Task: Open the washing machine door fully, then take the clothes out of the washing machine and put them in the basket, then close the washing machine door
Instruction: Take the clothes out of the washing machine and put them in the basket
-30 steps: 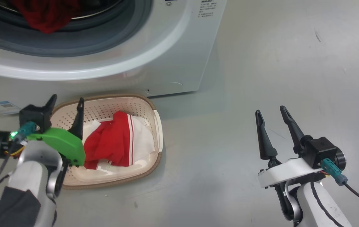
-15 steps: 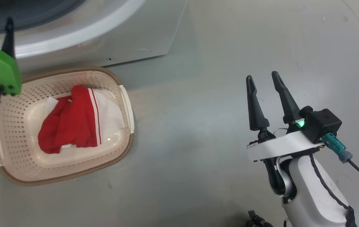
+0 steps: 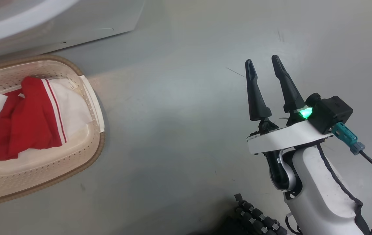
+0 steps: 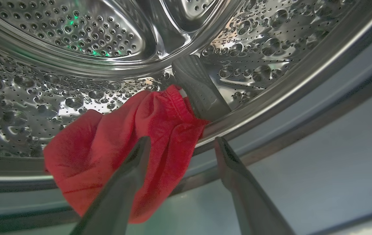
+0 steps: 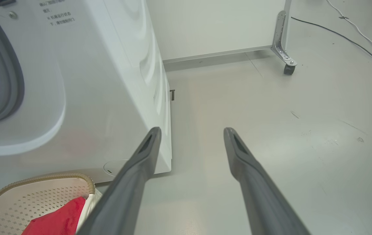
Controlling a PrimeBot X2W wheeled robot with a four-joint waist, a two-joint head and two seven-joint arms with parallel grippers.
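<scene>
The left pincer (image 4: 182,140) is at the mouth of the shiny perforated steel drum (image 4: 75,32), both dark fingers spread wide and nothing between them. The target is dead ahead: a bright red soft fabric garment (image 4: 124,137), centre-left of the left wrist view and slumped on the drum's lower wall. Its long axis runs from lower left to upper right. The gathered hem end points up-right against the grey ribbed paddle (image 4: 199,88), and the loose end spills down-left over the drum's lip. The left finger overlaps the cloth in that view, though contact cannot be told. The best move looks like pushing in further so the fingers straddle the thick middle fold, clenching across that axis, not along it. The cloth should then be lifted clear of the lip before drawing back, so the hem does not catch on the paddle. At the left of the head view, the cream perforated plastic basket (image 3: 85,156) already holds a red-and-white striped garment (image 3: 23,120). It sits just in front of the white front-loading washing machine (image 5: 107,81). The right pincer (image 3: 262,60) hangs released over bare grey floor (image 3: 179,114), well apart from the basket.
</scene>
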